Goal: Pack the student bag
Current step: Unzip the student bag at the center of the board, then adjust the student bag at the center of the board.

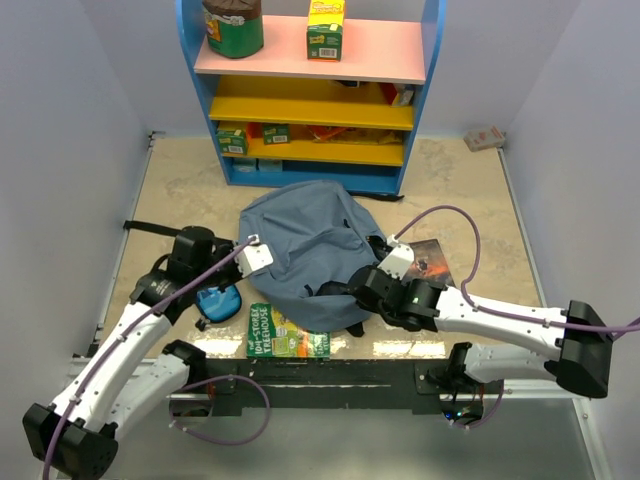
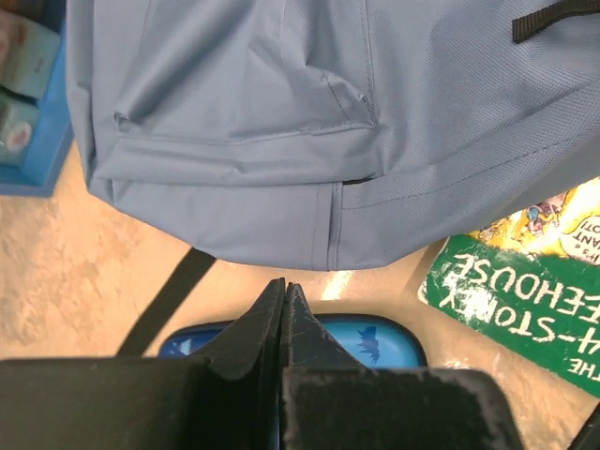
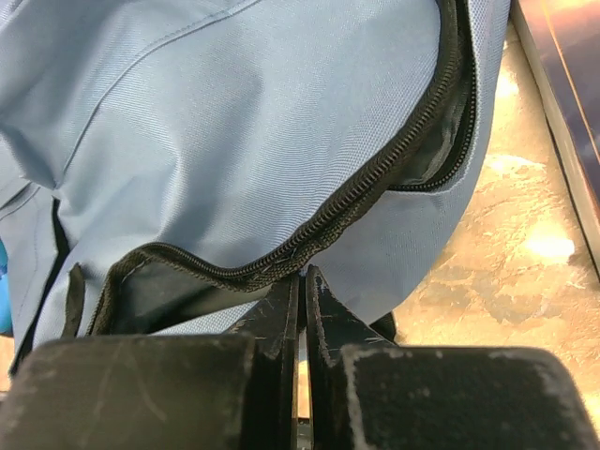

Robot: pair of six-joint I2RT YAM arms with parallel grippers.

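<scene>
The student bag (image 1: 300,245), soft grey-blue fabric, lies in the middle of the table. Its zip is partly open and shows dark lining (image 3: 169,295). My right gripper (image 1: 361,291) is at the bag's near right side. Its jaws (image 3: 302,277) are closed to a thin slit right at the zip edge (image 3: 375,178) and seem to pinch it. My left gripper (image 1: 228,290) is shut and empty (image 2: 283,289). It hovers over a small blue pencil case (image 2: 375,342), just short of the bag's edge (image 2: 281,216).
A green book (image 1: 288,345) lies at the bag's near edge and also shows in the left wrist view (image 2: 525,281). A dark book (image 1: 432,262) lies right of the bag. A blue shelf unit (image 1: 310,100) stands behind. A black strap (image 1: 150,228) trails left.
</scene>
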